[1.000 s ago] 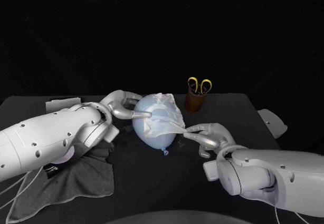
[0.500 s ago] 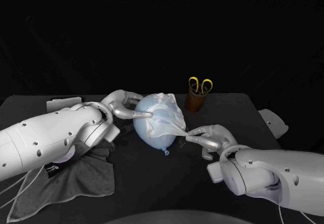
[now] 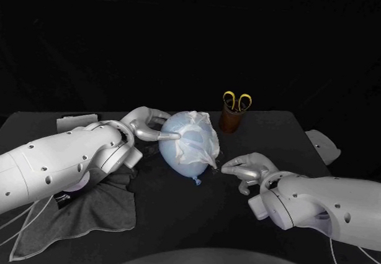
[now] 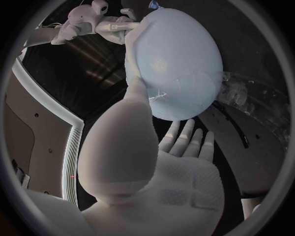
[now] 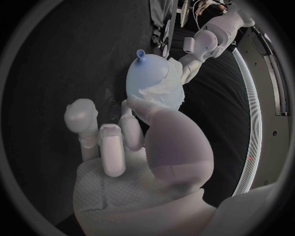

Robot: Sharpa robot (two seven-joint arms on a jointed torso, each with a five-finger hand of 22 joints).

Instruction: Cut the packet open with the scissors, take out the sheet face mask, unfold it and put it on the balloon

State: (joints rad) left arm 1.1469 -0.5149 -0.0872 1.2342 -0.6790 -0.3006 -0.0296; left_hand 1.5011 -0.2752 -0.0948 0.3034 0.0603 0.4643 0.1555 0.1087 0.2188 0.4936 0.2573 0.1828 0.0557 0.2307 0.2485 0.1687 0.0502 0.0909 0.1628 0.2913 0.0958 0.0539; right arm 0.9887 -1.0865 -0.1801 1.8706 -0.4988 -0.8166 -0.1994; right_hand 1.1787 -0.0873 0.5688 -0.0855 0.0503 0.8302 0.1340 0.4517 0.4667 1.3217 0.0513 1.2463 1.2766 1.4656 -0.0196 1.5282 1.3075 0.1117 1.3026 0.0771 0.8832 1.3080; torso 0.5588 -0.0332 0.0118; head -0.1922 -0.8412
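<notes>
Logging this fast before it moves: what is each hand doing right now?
Left hand: holds the balloon by its side.
Right hand: has just let go of the sheet mask draped on the balloon.

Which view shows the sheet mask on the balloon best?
The head view: the sheet mask lies draped over the top of the balloon, nearly whole. The right wrist view shows a crumpled part beyond the right robot hand. The left wrist view shows mainly bare balloon and a faint edge of it.
</notes>
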